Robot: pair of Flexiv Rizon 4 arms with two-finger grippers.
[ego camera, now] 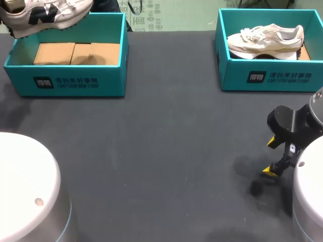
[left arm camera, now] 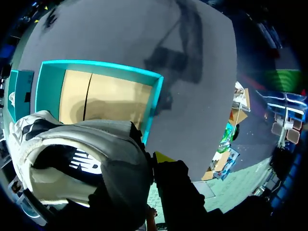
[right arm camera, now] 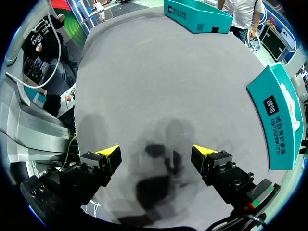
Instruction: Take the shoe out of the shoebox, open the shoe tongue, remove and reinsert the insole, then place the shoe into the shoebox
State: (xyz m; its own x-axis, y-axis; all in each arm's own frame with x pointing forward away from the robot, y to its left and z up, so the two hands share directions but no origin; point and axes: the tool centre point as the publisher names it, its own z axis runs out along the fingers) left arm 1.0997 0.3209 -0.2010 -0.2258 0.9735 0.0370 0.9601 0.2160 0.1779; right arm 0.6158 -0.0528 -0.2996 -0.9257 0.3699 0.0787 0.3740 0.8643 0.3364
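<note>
Fingers (left arm camera: 164, 157) of left gripper (left arm camera: 153, 166) clamped on grey shoe (ego camera: 45, 15); one yellow tip showing beside shoe, other hidden behind it. Shoe held aloft above far-left box (ego camera: 65, 80), teal walls, brown cardboard floor. Right gripper (ego camera: 271, 157) at near right, low over dark table (ego camera: 166, 136), fingers spread wide apart. Cream shoe (ego camera: 265, 40) inside far-right box (ego camera: 272, 75).
</note>
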